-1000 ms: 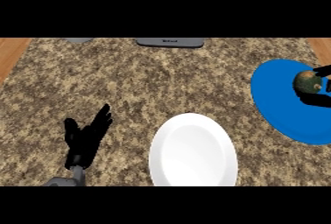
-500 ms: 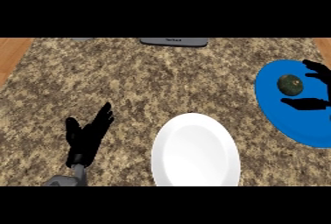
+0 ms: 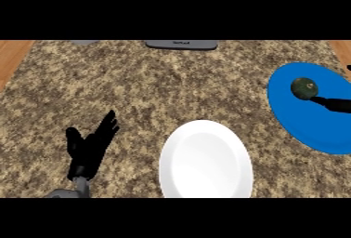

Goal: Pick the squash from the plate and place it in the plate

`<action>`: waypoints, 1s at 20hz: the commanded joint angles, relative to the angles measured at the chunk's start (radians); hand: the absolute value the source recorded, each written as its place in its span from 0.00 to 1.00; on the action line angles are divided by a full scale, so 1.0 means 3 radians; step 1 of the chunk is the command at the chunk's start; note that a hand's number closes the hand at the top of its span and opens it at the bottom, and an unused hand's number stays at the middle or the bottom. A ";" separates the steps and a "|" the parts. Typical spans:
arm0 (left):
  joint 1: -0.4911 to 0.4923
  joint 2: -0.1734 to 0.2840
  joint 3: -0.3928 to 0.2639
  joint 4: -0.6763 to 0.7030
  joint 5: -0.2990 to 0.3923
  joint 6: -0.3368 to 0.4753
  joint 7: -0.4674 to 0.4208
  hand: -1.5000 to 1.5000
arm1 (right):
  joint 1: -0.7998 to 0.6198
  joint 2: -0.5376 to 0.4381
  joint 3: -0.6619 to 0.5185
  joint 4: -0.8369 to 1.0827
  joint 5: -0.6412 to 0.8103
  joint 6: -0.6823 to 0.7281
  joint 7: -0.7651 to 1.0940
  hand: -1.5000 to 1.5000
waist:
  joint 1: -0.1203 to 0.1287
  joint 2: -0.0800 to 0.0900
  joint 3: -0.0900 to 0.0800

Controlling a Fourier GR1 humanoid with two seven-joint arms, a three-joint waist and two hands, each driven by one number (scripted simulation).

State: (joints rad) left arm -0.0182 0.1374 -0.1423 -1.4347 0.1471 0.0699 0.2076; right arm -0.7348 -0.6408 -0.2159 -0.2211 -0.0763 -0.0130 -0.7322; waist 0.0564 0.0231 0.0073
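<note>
Granite counter [image 3: 137,93], squash [image 3: 303,87] touching right hand [image 3: 332,103]

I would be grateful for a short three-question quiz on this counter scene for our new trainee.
1. True or false: the squash lies on the white plate.
2. Which hand shows open, fingers up, at the view's lower left? A) left hand B) right hand
3. Fill in: the squash sits on the ____ plate.

Key: 1 false, it is on the blue plate at the right. 2 A. 3 blue. Only part of the right hand shows at the right edge, next to the squash, so its fingers cannot be judged.
</note>
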 commanded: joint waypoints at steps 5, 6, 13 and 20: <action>-0.0108 -0.0019 0.0061 0.0031 0.0015 0.0043 0.0141 0.50 | 0.0247 -0.0404 -0.0167 0.0256 -0.0146 0.1125 -0.0206 0.00 | -0.0067 -0.0006 -0.0003; 0.0050 0.0010 -0.0004 -0.0102 -0.0031 0.0028 0.0094 0.50 | 0.0244 -0.0566 -0.0181 0.0266 -0.0161 0.1351 -0.0141 0.00 | -0.0057 -0.0019 -0.0004; 0.0025 -0.0036 0.0044 0.0005 0.0006 0.0004 0.0021 0.50 | 0.0616 -0.0758 -0.0032 0.0208 0.0013 0.1914 -0.0527 0.00 | -0.0067 -0.0013 0.0002; 0.0065 -0.0029 0.0048 0.0043 -0.0019 -0.0033 -0.0052 0.50 | 0.0991 -0.0761 0.0121 0.0069 0.0212 0.1729 -0.0881 0.00 | -0.0099 -0.0033 -0.0002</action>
State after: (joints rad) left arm 0.0035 0.1248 -0.1262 -1.4299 0.1386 0.0749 0.1853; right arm -0.4808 -0.8685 -0.2026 -0.1994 -0.0444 0.4102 -0.8465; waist 0.0260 0.0123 0.0079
